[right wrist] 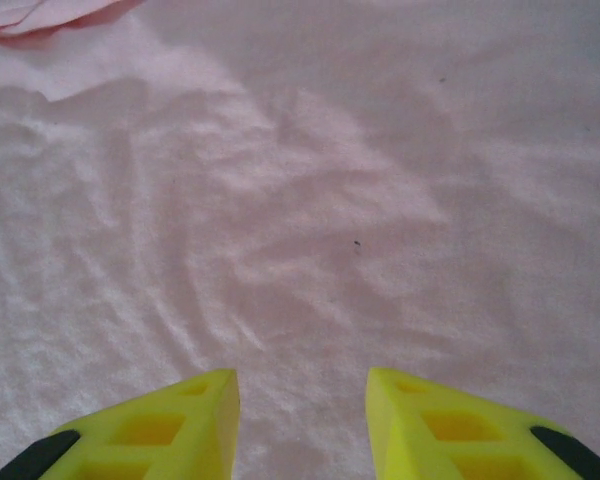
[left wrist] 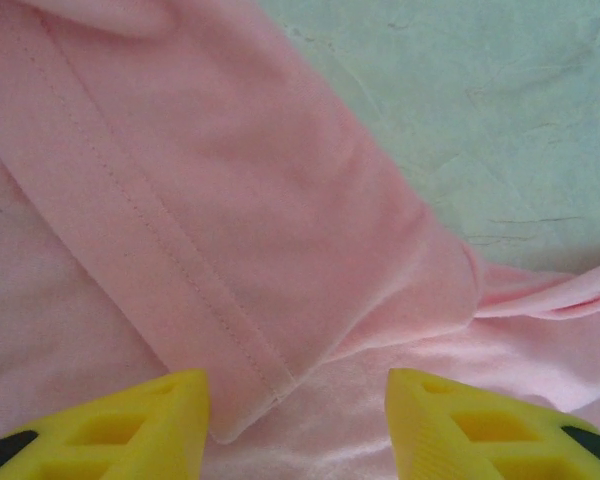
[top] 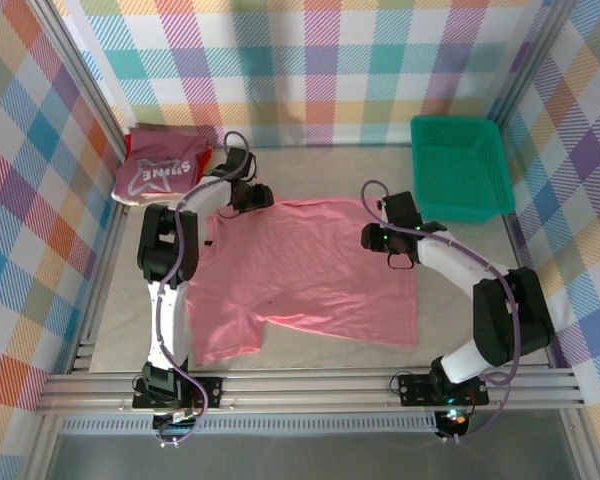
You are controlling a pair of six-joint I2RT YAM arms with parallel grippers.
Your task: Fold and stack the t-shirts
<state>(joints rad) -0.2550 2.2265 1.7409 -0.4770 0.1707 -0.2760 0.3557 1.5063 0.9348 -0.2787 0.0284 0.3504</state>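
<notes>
— Where's the shirt they're working on?

— The salmon-pink t-shirt (top: pixel 300 280) lies spread flat in the middle of the table (top: pixel 360 165), sideways to the arms. Its collar end is toward the left arm and its bottom hem toward the right.

— And the left gripper (top: pixel 255 195)?

— It hangs over the far sleeve (left wrist: pixel 230 220). From its wrist camera the sleeve lies folded across the shirt's body, and the stitched hem runs down into the gap between the yellow fingers (left wrist: pixel 150 425). They stand well apart, with cloth under them. I see nothing pinched.

— The right gripper (top: pixel 382 240)?

— It's at the far right part of the same shirt, near the edge. Its own camera looks close down on smooth pink cloth with soft ripples. Those fingers (right wrist: pixel 180 420) are parted too, a little narrower than the left pair, and no fold is caught between them. Whether the tips touch the fabric, I can't tell.

— Any other shirts?

— There's a pile in the far left corner. The dark pink t-shirt (top: pixel 160 172) with white lettering is on top, and a bit of a red t-shirt (top: pixel 206 160) peeks out at its right side.

— And that green thing?

— A green basket (top: pixel 460 165) sits in the far right corner, apart from the shirt.
</notes>
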